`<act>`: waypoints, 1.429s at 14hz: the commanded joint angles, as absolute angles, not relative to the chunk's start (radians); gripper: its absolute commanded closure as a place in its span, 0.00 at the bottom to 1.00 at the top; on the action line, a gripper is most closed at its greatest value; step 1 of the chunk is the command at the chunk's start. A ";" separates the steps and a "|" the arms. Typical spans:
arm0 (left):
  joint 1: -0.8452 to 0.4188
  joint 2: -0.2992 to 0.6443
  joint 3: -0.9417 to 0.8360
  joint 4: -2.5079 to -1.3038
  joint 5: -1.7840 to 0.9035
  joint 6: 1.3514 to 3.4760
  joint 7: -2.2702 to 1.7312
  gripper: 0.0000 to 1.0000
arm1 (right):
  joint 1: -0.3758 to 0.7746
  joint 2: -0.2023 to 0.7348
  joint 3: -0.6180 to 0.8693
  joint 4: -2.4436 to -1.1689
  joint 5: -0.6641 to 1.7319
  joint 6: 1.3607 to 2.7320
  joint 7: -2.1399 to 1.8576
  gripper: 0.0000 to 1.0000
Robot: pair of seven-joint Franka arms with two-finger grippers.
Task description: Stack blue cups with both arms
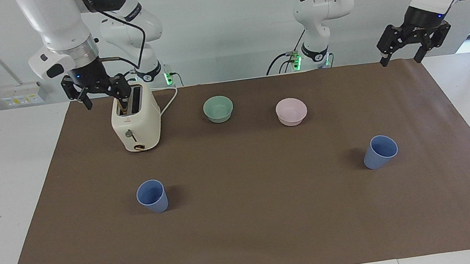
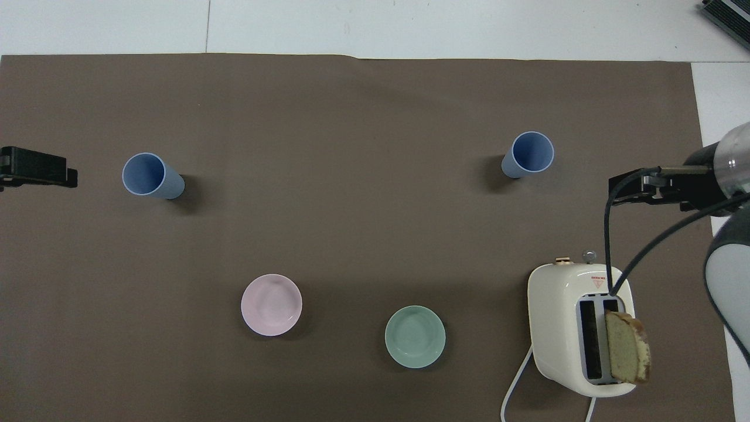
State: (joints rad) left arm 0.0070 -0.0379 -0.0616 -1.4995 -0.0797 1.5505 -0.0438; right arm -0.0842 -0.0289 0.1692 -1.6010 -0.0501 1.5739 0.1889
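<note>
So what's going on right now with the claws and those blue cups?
Left claw and right claw open, raised, empty. Two blue cups upright, apart, unstacked. Toaster and bowls nearer the robots, not between cups.

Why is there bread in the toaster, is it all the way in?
No, sticking out: the bread slice stands up above the toaster slot.
</note>
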 commanded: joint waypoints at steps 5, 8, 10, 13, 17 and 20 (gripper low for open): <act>0.000 -0.092 -0.063 -1.562 -0.048 1.457 0.014 0.00 | -0.098 -0.041 0.175 -1.614 -0.049 1.578 0.172 0.00; 0.000 -0.092 -0.063 -1.565 -0.048 1.462 0.014 0.00 | -0.098 -0.041 0.175 -1.612 -0.049 1.578 0.172 0.00; 0.000 -0.092 -0.063 -1.562 -0.048 1.460 0.009 0.00 | -0.098 -0.041 0.175 -1.612 -0.049 1.578 0.172 0.00; 0.006 -0.090 -0.063 -1.554 -0.054 1.454 0.002 0.00 | -0.097 -0.041 0.175 -1.612 -0.049 1.578 0.172 0.00; 0.006 -0.100 -0.063 -1.577 -0.055 1.463 0.014 0.00 | -0.097 -0.041 0.175 -1.612 -0.049 1.578 0.170 0.00; 0.006 -0.100 -0.063 -1.578 -0.055 1.466 0.014 0.00 | -0.097 -0.041 0.175 -1.611 -0.049 1.580 0.172 0.00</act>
State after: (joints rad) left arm 0.0064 -0.0683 -0.0648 -1.5428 -0.0647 1.4614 0.0006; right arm -0.0842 -0.0289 0.1692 -1.6010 -0.0501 1.5739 0.1889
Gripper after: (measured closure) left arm 0.000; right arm 0.000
